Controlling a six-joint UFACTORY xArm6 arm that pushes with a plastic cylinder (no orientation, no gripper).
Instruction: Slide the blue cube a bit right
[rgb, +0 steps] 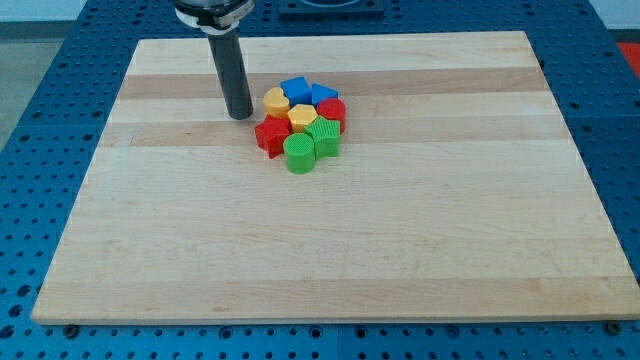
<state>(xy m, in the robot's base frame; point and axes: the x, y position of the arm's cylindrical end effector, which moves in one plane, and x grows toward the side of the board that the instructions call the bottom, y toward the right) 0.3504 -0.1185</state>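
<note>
The blue cube (295, 89) sits at the top of a tight cluster of blocks near the board's upper middle. A second blue block (323, 94) lies just to its right. Around them are a yellow block (276, 101), a yellow hexagon (302, 117), a red cylinder (332, 110), a red star (270, 135), a green cylinder (299, 153) and a green block (324, 137). My tip (240, 115) rests on the board to the left of the cluster, a short gap from the yellow block and left and slightly below the blue cube.
The wooden board (330, 250) lies on a blue perforated table (40, 80). The rod's mount (212, 10) shows at the view's top edge.
</note>
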